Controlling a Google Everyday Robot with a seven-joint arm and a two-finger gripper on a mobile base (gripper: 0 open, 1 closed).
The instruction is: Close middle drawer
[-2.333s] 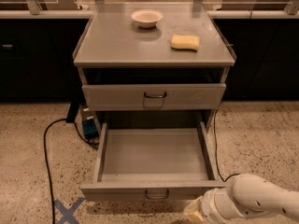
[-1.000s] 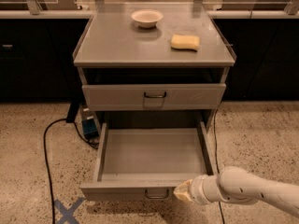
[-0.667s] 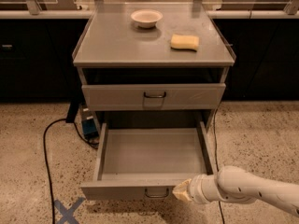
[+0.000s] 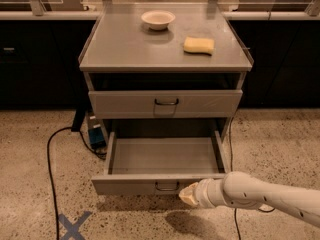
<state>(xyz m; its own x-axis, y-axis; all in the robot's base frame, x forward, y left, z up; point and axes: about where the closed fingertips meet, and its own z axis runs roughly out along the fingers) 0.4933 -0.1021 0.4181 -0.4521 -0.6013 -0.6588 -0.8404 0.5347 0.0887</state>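
The middle drawer (image 4: 165, 159) is a wide, shallow grey tray pulled well out of the cabinet. Its low front panel has a small dark loop handle (image 4: 167, 186). My gripper (image 4: 188, 194) is pale and sits at the end of a white arm coming in from the lower right. It is right up against the drawer's front panel, just right of the handle. It holds nothing that I can see. The drawer is empty inside.
The taller-fronted upper drawer (image 4: 165, 104) stands slightly out above. A white bowl (image 4: 158, 19) and a yellow sponge (image 4: 198, 45) lie on the cabinet top (image 4: 125, 49). A black cable (image 4: 49, 159), a blue box (image 4: 96, 134) and a blue X mark (image 4: 74, 225) are on the floor at the left.
My gripper has moved left and down from the lower right to the drawer's front panel. The middle drawer's front now sits somewhat further in.
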